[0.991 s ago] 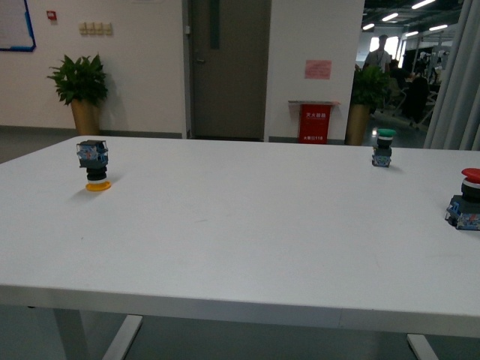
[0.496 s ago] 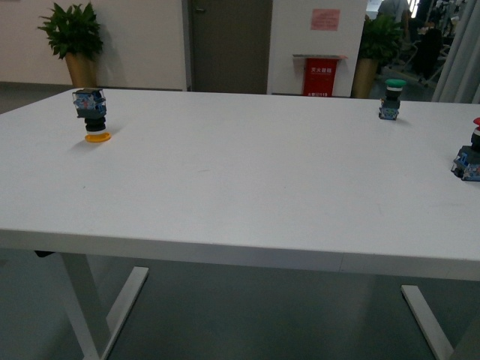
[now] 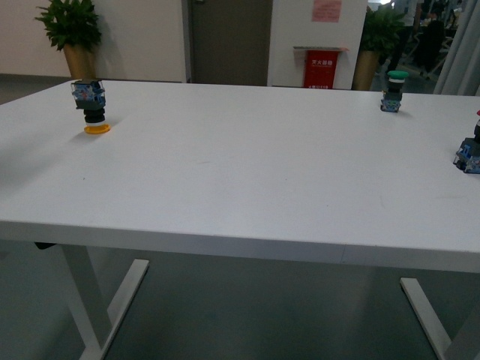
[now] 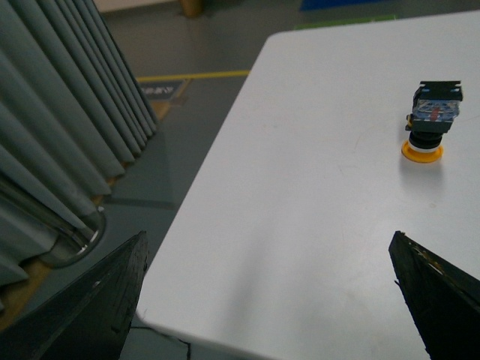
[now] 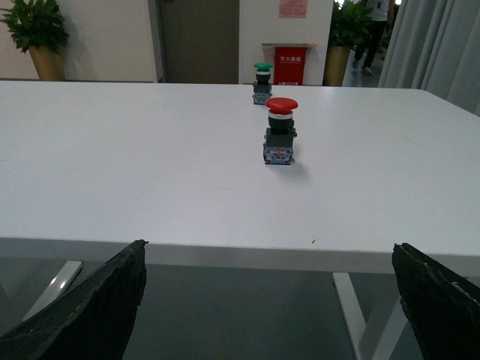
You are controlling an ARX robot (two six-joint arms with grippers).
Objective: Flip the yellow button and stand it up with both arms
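The yellow button (image 3: 91,106) stands upside down at the far left of the white table (image 3: 247,180), yellow cap on the table and blue-grey base on top. It also shows in the left wrist view (image 4: 429,121). My left gripper (image 4: 270,300) is open and empty, over the table's left edge, well short of the button. My right gripper (image 5: 270,300) is open and empty, off the table's front edge. Neither arm shows in the front view.
A green-capped switch (image 3: 392,90) stands upright at the far right; it also shows in the right wrist view (image 5: 262,82). A red-capped switch (image 5: 280,130) stands upright near the right edge (image 3: 471,152). Grey curtains (image 4: 52,135) hang left of the table.
The front view has tilted a little further down, showing more of the table legs and floor. The switches have not moved on the table.
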